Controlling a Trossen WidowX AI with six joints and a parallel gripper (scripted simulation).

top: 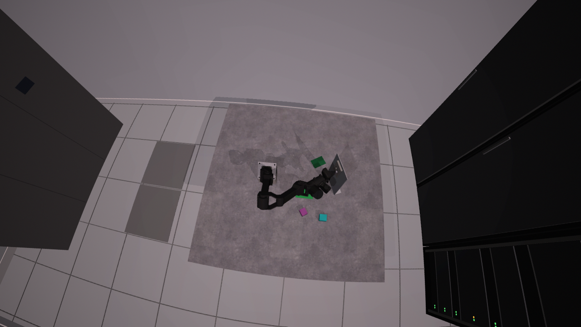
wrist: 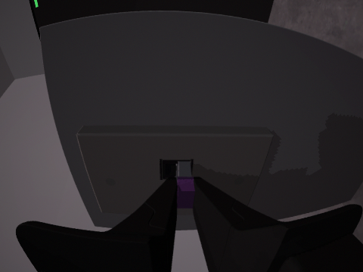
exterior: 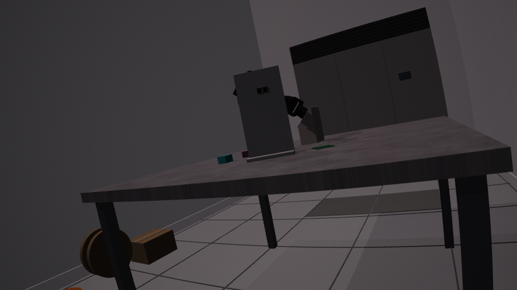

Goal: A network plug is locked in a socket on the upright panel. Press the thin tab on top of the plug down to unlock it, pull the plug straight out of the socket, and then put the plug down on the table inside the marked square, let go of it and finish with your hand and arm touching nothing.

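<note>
The upright dark panel [top: 338, 182] [exterior: 266, 120] [wrist: 170, 75] carries a raised plate with a dark socket opening [wrist: 168, 169]. My gripper [wrist: 184, 184] is shut on the purple plug [wrist: 185, 194], one finger on each side of it. The plug's grey front end reaches into the right part of the opening in the wrist view. How deep it sits is hard to judge, and the thin tab cannot be made out clearly. A bright green marking [top: 304, 196], probably the marked square, lies on the table, mostly hidden under the arm.
A dark green flat patch [top: 317, 161] [exterior: 322, 147] lies beside the panel. A magenta block [top: 303, 211] [exterior: 245, 154] and a teal block [top: 322, 217] [exterior: 225, 159] stand on the table, on the other side of the arm from the dark patch.
</note>
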